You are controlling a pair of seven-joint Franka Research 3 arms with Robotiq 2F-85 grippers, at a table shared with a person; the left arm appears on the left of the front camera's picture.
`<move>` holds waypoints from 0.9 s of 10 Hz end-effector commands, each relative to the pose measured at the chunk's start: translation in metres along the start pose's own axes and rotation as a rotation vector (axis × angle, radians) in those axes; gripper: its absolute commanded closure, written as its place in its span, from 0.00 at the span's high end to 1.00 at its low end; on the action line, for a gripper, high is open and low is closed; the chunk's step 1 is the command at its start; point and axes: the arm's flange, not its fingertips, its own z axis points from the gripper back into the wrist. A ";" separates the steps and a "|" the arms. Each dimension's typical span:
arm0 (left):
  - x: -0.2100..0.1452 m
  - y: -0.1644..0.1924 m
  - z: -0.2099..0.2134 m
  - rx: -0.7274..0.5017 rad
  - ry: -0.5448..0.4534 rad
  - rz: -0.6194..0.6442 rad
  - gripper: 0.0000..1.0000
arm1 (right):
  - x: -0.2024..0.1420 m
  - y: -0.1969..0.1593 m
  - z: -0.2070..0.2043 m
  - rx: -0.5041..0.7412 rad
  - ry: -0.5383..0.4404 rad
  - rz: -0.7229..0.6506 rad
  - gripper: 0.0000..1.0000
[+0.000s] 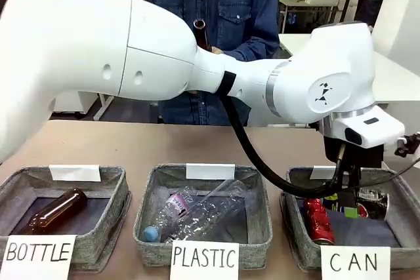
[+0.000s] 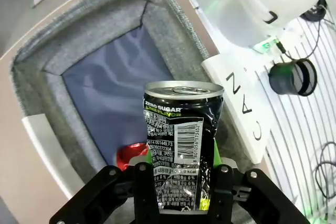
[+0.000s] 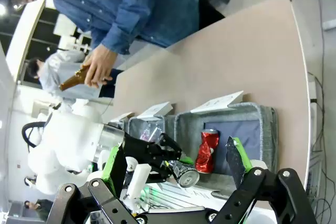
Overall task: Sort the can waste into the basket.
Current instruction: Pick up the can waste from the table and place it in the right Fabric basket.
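Observation:
The dark can [image 2: 181, 145] with a silver top and yellow-green print stands between the fingers of my left gripper [image 2: 181, 184], which is shut on it. It hangs over the grey basket [image 2: 79, 40] carded "CAN" [image 1: 353, 262]. In the front view, the left gripper [image 1: 353, 206] holds the dark can [image 1: 371, 202] above the basket [image 1: 296, 231], near the middle of its width. The dented red can [image 1: 319, 221] lies on the basket's dark floor, left of the gripper. My right gripper [image 3: 174, 162] stands open with nothing in it, looking down at the basket [image 3: 252, 113], the red can [image 3: 207, 150] and the dark can [image 3: 185, 174].
The "BOTTLE" bin [image 1: 111, 181] at the left holds a brown glass bottle [image 1: 56, 211]. The "PLASTIC" bin [image 1: 259, 227] in the middle holds clear plastic bottles [image 1: 197, 214]. A person in a denim shirt stands across the table holding a brown bottle [image 1: 200, 31].

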 end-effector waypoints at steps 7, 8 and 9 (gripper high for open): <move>-0.002 0.006 0.013 0.036 0.022 0.021 1.00 | 0.000 0.001 -0.002 0.011 -0.015 -0.007 1.00; -0.003 0.006 0.013 0.037 0.022 0.022 1.00 | 0.000 0.001 -0.002 0.011 -0.015 -0.007 1.00; -0.004 0.006 0.013 0.036 0.024 0.023 1.00 | 0.000 0.001 -0.002 0.011 -0.015 -0.007 1.00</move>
